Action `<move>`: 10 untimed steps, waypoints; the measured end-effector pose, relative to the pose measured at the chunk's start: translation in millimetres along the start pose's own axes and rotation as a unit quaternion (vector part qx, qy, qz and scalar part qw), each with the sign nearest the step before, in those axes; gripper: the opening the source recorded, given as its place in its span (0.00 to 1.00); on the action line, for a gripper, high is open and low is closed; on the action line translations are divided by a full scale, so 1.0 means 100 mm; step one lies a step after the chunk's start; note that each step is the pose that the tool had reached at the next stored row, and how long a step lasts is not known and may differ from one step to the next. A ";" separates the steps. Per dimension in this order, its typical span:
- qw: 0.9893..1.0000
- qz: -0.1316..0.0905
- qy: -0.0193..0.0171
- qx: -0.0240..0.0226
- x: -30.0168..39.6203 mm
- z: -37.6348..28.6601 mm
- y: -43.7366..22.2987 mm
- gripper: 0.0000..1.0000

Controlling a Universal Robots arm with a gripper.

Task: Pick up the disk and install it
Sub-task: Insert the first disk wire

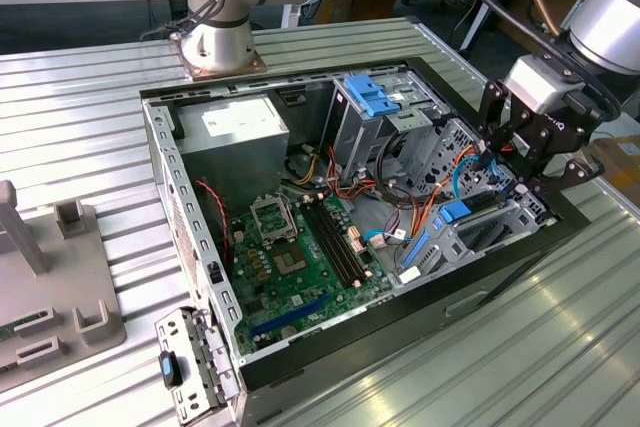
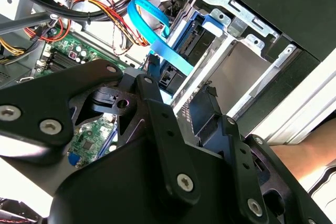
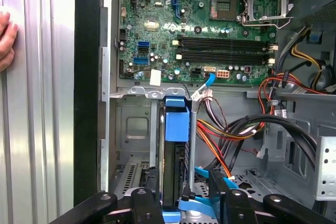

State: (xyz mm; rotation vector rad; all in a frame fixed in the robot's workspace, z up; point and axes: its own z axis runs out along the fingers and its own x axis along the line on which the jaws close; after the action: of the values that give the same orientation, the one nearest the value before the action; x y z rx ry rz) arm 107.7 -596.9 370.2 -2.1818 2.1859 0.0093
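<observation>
**Inspector:** Report the gripper (image 1: 520,175), please.

**Assessor:** In the exterior view it hung over the drive cage (image 1: 490,239), at the corner of the open case (image 1: 420,304) on the exterior view's right. Its fingers (image 3: 144,203) stood apart and clamped nothing.

**Inspector:** And the disk (image 3: 176,121)?

**Assessor:** It sat on edge in a slot of that cage. In the first wrist view its blue carrier end pointed toward the board (image 3: 210,24). Its dark body ran back between the two fingers, one on either side. Contact could not be confirmed (one finger sat just beside the carrier, the other stood off it). In the exterior view a blue part of the carrier showed just beside the gripper.

**Inspector:** Anything close to it?

**Assessor:** In the second wrist view a flat blue cable (image 2: 157,35) curved past the cage. In the first wrist view orange and red wires (image 3: 226,129) ran in a bundle beside the disk.

**Inspector:** Surroundings?

**Assessor:** The case lay on its side, open, on a ribbed metal table (image 1: 520,347). A person's hand (image 3: 6,35) rested on that table beside the case's black wall, well apart from the gripper
</observation>
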 end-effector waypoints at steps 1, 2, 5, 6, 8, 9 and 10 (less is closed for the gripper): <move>1.000 0.000 0.000 0.000 -0.001 -0.010 0.000 0.50; 1.000 0.000 0.000 0.000 -0.001 -0.027 -0.001 0.50; 1.000 -0.001 0.000 0.000 -0.016 -0.102 -0.004 0.50; 1.000 -0.002 0.000 0.000 -0.023 -0.108 -0.004 0.50; 1.000 -0.010 0.000 0.000 -0.050 -0.117 -0.004 0.50; 1.000 -0.014 -0.001 -0.001 -0.063 -0.116 -0.004 0.50; 1.000 -0.017 -0.001 -0.001 -0.071 -0.116 -0.004 0.50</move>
State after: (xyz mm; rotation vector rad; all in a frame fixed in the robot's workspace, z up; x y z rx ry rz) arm 107.7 -590.3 382.1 -2.2188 2.1483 0.0108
